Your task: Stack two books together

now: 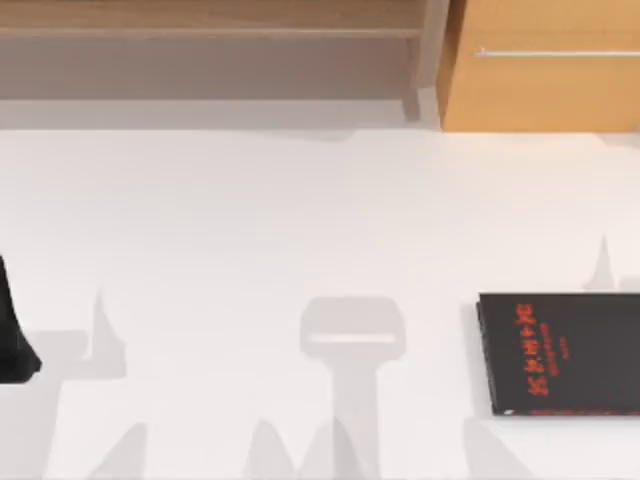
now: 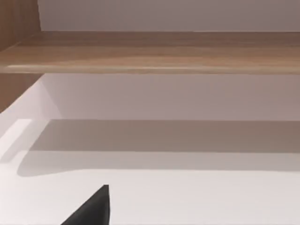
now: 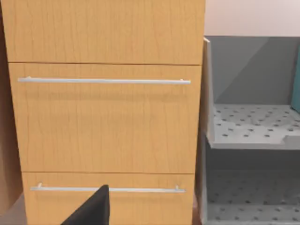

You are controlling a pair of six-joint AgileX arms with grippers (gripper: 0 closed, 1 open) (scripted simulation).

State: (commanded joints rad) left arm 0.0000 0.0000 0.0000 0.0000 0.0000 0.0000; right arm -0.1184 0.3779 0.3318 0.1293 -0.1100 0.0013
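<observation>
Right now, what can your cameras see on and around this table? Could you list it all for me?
Thin flat black book with red cover lettering: one, black, lying flat at the table's right side, cut off by the picture's edge.
White table: one, white, spread across the top view.
Light wooden shelf: one, pale brown, along the back wall behind the table.
Orange-brown wooden drawer cabinet with silver bar handles: one, at the back right.
Grey perforated rack: one, grey, beside the cabinet.
Left arm: one, black, at the table's left edge.
Left gripper finger: black tip, above the table.
Right gripper finger: black tip, facing the cabinet.
</observation>
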